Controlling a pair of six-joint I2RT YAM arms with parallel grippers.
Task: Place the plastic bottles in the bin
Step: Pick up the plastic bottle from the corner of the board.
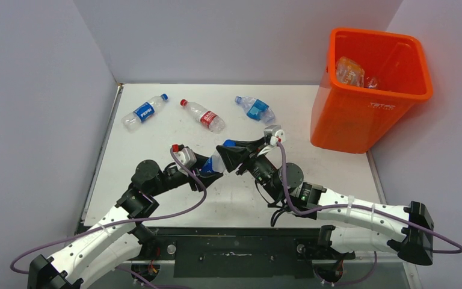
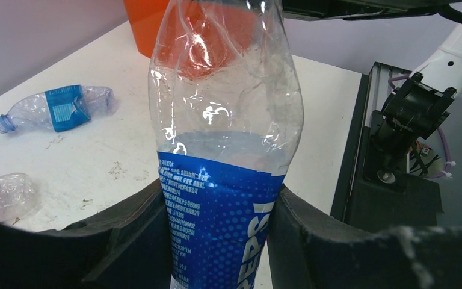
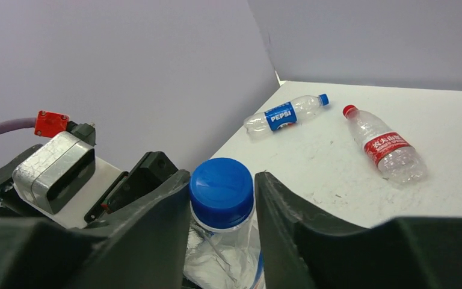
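Pepsi bottle (image 1: 215, 161) held above desk (image 1: 337, 168) centre, long axis nearly upright, blue cap (image 3: 221, 192) up. Label (image 2: 228, 241) clenched by left pincer (image 2: 216, 198). Cap flanked closely by right pincer (image 3: 222, 180); clench cannot be told. Bin (image 1: 370, 114) at far right, nearer right arm.

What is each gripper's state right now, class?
Left gripper: closed on the Pepsi bottle, at its label.
Right gripper: closing on the same bottle's blue cap.
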